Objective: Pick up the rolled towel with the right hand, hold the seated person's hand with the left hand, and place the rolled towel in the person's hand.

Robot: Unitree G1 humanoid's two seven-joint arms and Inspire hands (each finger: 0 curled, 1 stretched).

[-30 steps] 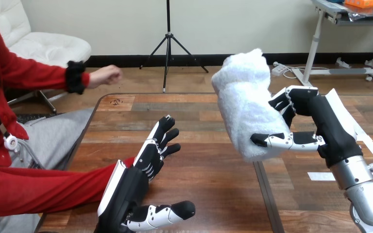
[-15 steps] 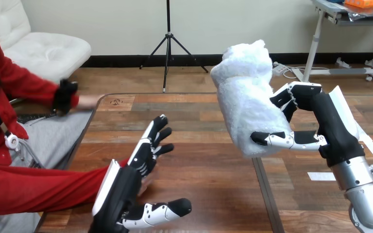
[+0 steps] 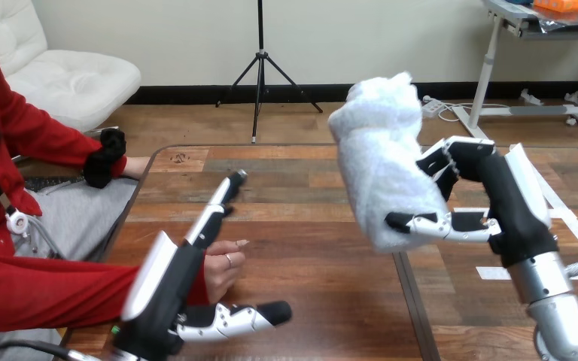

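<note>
The first step is looking done: the right hand (image 3: 508, 203) is gripping the rolled towel (image 3: 380, 173), fingers and thumb curled round its lower half. It is holding the towel upright in the air above the tabletop (image 3: 308, 218), over the stretch between the middle and the right edge. The towel is touching nothing but that hand.

The second step is looking only half made. The left hand (image 3: 181, 282) is hovering over the near-left corner with its fingers straight and its thumb stretched out toward the middle, so it is open. The person's hand (image 3: 222, 263) is lying loosely curled by those fingers and the thumb (whether it is actually touching the palm, I cannot tell). Nothing of the robot's hand is closing round it, so I am judging the hold as not yet made.

The person's other hand (image 3: 135, 165) is resting by the far-left corner, just off the edge, taking no part.

What is left, as I am reading it, is closing the left hand on the person's hand, getting that hand opened, and bringing the towel across toward the left edge to set it in. The towel and the person's hand are well apart.
</note>
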